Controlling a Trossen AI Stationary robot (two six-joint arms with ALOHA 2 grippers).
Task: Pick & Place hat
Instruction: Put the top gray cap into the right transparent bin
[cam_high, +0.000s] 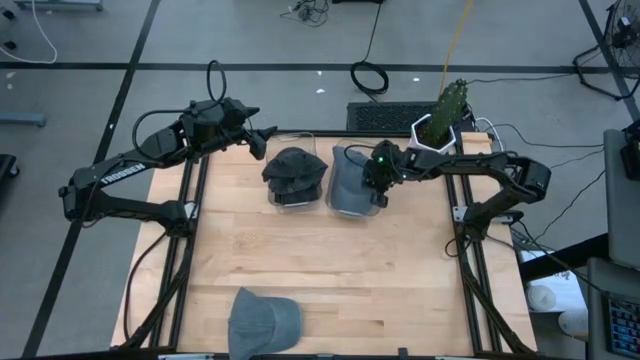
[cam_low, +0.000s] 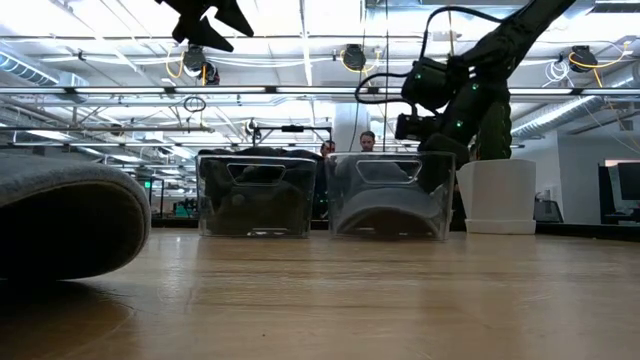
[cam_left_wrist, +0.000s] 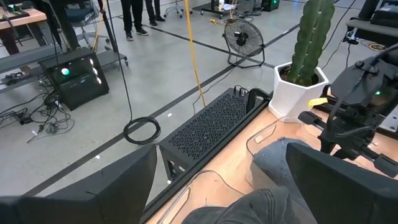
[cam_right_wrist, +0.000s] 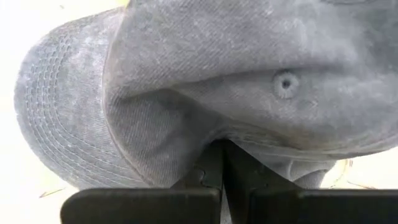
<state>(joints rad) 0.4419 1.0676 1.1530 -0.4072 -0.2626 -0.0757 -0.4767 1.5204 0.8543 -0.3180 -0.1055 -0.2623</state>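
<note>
A grey hat lies in the right clear bin at the table's far side, brim toward the near edge. My right gripper is shut on its crown. A dark hat fills the left clear bin. My left gripper hangs open above and just left of that bin, touching nothing. Another grey hat rests flat on the wood by the table's near edge. My right gripper pinches a fold of the grey hat's crown between its two shut fingers, close to where the brim joins. The fingers slant down from the table's right. The cloth dents inward at the fingertips. The hat sits inside the right bin.
A cactus in a white pot stands right behind my right arm at the far right corner. A black perforated box lies beyond the far edge. Bare wood spans the table's middle. People stand in the room behind.
</note>
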